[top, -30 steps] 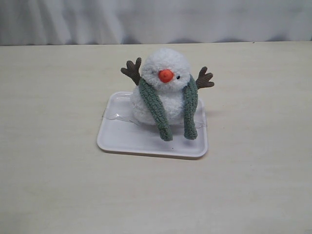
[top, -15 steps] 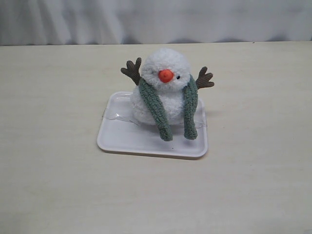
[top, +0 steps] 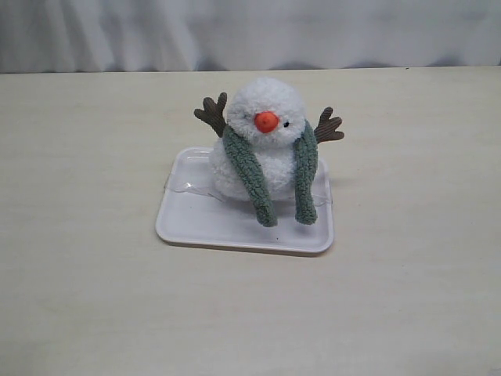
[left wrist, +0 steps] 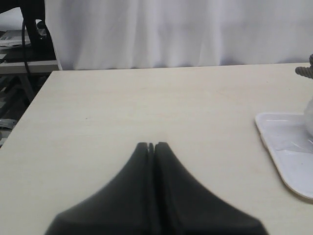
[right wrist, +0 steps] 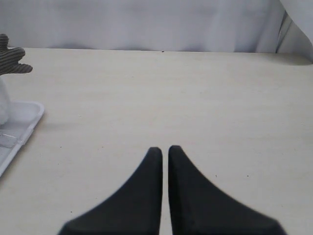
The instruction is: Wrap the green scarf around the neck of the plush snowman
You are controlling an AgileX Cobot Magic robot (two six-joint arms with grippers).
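The plush snowman (top: 268, 100) sits upright on a white tray (top: 196, 223) in the exterior view. The green scarf (top: 249, 172) lies round the snowman's neck, and both of its ends hang down the front of the body onto the tray, apart from each other. Neither gripper shows in the exterior view. My left gripper (left wrist: 151, 145) is shut with nothing in it, over bare table beside the tray (left wrist: 288, 156). My right gripper (right wrist: 165, 149) hovers over the table on the tray's (right wrist: 19, 122) other side, its fingers nearly touching and holding nothing.
The tray rests on a pale wooden table (top: 94, 298) with a white curtain (top: 250, 31) behind it. One brown twig arm (left wrist: 305, 71) pokes into the left wrist view, the other (right wrist: 11, 61) into the right wrist view. A dark stand (left wrist: 34, 29) is beyond the table's corner.
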